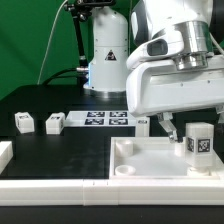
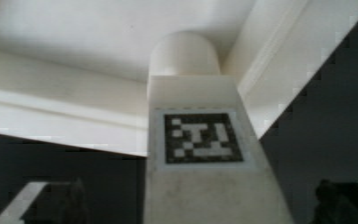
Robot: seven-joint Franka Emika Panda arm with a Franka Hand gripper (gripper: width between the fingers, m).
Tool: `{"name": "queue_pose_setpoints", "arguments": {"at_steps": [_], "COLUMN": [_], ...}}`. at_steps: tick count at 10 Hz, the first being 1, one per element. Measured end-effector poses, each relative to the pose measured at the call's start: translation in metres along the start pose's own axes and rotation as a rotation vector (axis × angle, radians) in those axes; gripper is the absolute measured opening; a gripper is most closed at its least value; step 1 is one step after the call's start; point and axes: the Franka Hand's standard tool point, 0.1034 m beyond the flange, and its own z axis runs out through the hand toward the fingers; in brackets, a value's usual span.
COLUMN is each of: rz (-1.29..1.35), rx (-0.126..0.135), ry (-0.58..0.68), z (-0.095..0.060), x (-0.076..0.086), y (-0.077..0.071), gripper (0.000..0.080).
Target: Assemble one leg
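A leg [image 1: 200, 140], a small white block with a black-and-white tag, stands upright in a corner of the white panel [image 1: 150, 160] at the exterior view's right. My gripper [image 1: 194, 128] hangs right above it. In the wrist view the leg [image 2: 197, 130] rises between my two fingers [image 2: 43, 205], with a dark gap on each side. The gripper [image 2: 194, 206] is open around the leg and does not touch it. The leg's far end sits at the round socket in the panel's corner.
Two loose legs [image 1: 22, 122] [image 1: 54, 123] lie on the black table at the exterior view's left, and another [image 1: 142, 125] lies behind the panel. The marker board [image 1: 105, 119] lies at the middle back. A white part [image 1: 5, 152] sits at the left edge.
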Motion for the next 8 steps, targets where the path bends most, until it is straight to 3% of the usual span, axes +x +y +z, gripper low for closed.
{"name": "queue_pose_setpoints", "arguments": {"at_steps": [3,5,8], "rz": [0.017,0.023,0.022], "rx": [0.047,0.049,0.050], "ry": [-0.251,-0.280,-0.280], "z": [-0.005,-0.008,-0.007], "x": [-0.001,0.006,0.005], "y": [0.004,0.012,0.011], "gripper": [0.0649,0.0649,0.0638]}}
